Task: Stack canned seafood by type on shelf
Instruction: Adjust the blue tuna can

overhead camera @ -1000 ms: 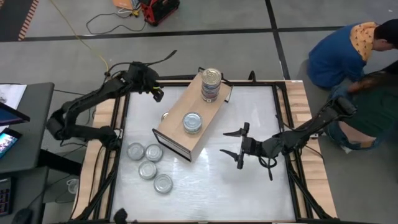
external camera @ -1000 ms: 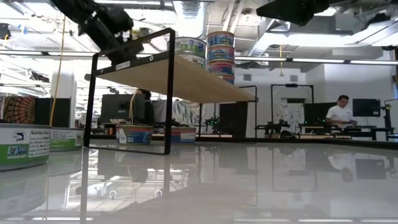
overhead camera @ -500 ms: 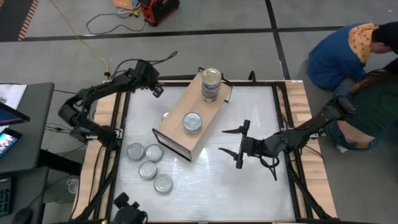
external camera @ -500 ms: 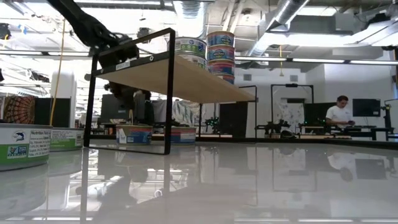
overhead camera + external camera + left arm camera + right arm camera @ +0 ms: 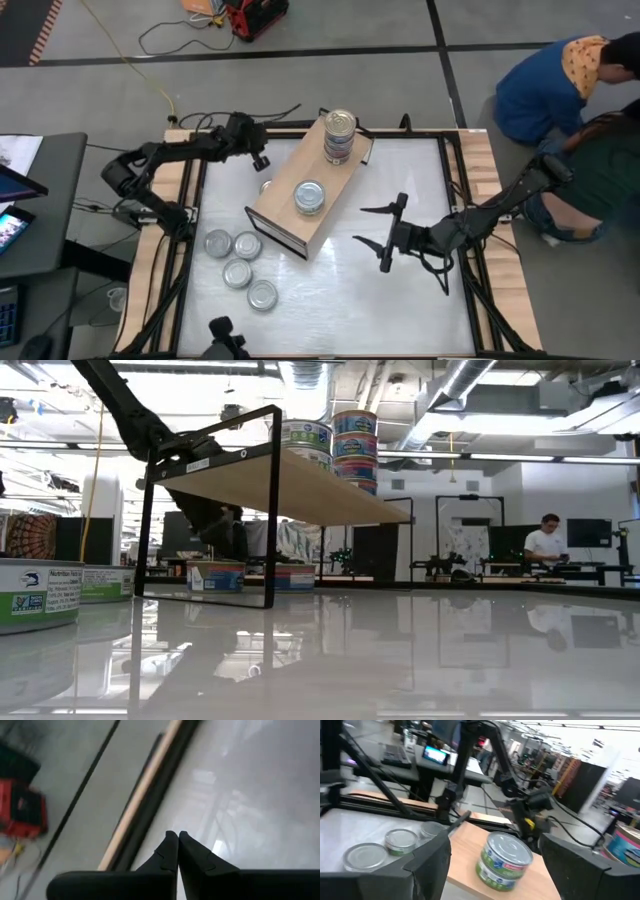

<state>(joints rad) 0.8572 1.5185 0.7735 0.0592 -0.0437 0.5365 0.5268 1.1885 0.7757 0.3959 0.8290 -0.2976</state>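
Note:
The shelf point(image 5: 300, 205), a tan board on black wire-frame legs, lies slantwise mid-table. On its top, a stack of tins point(image 5: 340, 136) stands at the far end and two stacked silver-lidded tins point(image 5: 309, 197) at the near end, also seen in the right wrist view point(image 5: 504, 854). Several silver-lidded tins point(image 5: 238, 262) sit on the table left of the shelf, and a gold one point(image 5: 266, 186) peeks out beside it. My left gripper point(image 5: 177, 839) is shut on nothing, low over the table's far left part, next to the shelf point(image 5: 260, 158). My right gripper point(image 5: 385, 235) hovers open, right of the shelf.
Wooden rails with dark frame bars point(image 5: 195, 200) edge the white table. A person in blue point(image 5: 550, 85) crouches beyond the far right corner. Bare tabletop point(image 5: 380, 300) lies near and right of the shelf. A red case point(image 5: 255, 18) and cables lie on the floor behind.
My left gripper has sunk toward the table beside the shelf's far left side and rolled as it came down. My right gripper has risen a little, so that its arm has left the top of the low view. The tins and the shelf have stayed put.

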